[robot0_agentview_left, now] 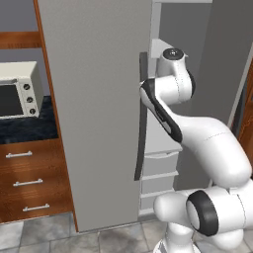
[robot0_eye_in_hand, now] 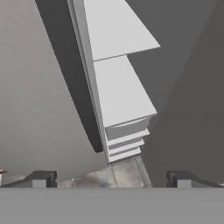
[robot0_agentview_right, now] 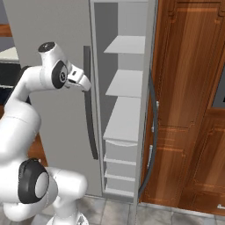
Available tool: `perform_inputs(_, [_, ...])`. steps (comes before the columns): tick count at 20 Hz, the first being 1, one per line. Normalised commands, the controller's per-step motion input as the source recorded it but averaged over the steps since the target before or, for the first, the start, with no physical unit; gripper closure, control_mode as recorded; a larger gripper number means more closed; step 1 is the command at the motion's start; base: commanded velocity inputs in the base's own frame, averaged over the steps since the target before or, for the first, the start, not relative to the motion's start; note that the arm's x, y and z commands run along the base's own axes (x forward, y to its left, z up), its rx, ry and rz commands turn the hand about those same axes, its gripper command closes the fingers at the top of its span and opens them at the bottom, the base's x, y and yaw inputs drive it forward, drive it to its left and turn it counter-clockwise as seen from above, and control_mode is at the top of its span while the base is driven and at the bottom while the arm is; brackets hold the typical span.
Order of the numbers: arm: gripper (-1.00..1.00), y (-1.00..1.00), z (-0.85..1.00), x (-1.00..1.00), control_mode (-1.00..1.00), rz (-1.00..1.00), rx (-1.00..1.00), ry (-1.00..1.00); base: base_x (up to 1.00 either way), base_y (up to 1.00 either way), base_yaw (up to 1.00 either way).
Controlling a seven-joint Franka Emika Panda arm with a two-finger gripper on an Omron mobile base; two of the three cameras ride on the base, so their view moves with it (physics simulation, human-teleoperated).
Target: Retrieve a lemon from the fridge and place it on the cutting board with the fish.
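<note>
Lemon: not visible on any shelf (robot0_agentview_right: pixel 125 83) of the fridge (robot0_agentview_left: pixel 99 99) seen here, so colour and shape cannot be described; possibly hidden in the drawers (robot0_agentview_right: pixel 118 169) below the shelves. Fridge partly open, long dark handle (robot0_agentview_right: pixel 90 110) on its door edge. Gripper (robot0_eye_in_hand: pixel 111 177) released, jaws spread wide, empty, just beside the handle. Risks, as judged: fingers (robot0_eye_in_hand: pixel 41 179) catching the door edge on entry; narrow gap blocking the arm; reaching blind toward bare shelves.

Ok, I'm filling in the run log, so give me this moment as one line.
phase: fridge partly open | hand: open, empty, by dark door handle | shelves: bare | lemon: unseen
</note>
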Motion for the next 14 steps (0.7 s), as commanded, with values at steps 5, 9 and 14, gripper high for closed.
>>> perform_inputs(5, [-1.0, 0.09, -0.03, 0.26, -1.0, 0.01, 0.06, -0.12, 0.0, 0.0, 0.0])
perform_inputs(9, [-1.0, 0.1, 0.0, 0.41, -1.0, 0.06, 0.04, -0.1, 0.0, 0.0, 0.0])
perform_inputs(14, [-1.0, -0.02, 0.0, 0.71, -1.0, 0.12, 0.0, -0.02, 0.0, 0.0, 0.0])
